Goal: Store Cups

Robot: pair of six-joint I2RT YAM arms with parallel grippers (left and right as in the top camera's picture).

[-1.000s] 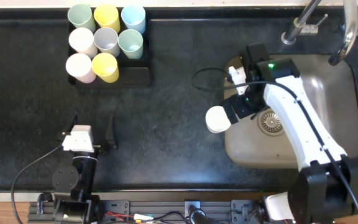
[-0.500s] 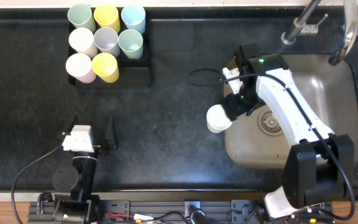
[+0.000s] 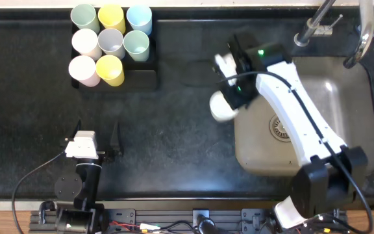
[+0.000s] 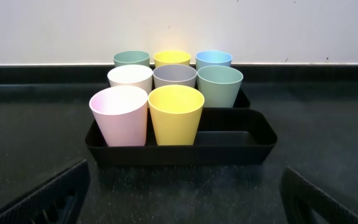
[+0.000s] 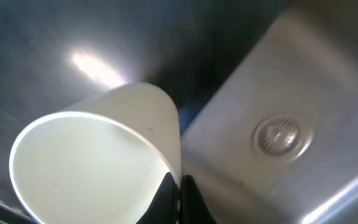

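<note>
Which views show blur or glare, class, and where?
Top view: right gripper and white cup smeared by blur. Right wrist view: glare patch on the streaky countertop. Left wrist view: tray of cups sharp, evenly lit.

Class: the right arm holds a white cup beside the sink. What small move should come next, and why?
Probably carry the white cup left toward the tray: the right gripper grips its rim, and the tray's corner slot beside the yellow cup is free.

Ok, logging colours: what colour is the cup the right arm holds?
The cup is cream-white; right wrist view.
</note>
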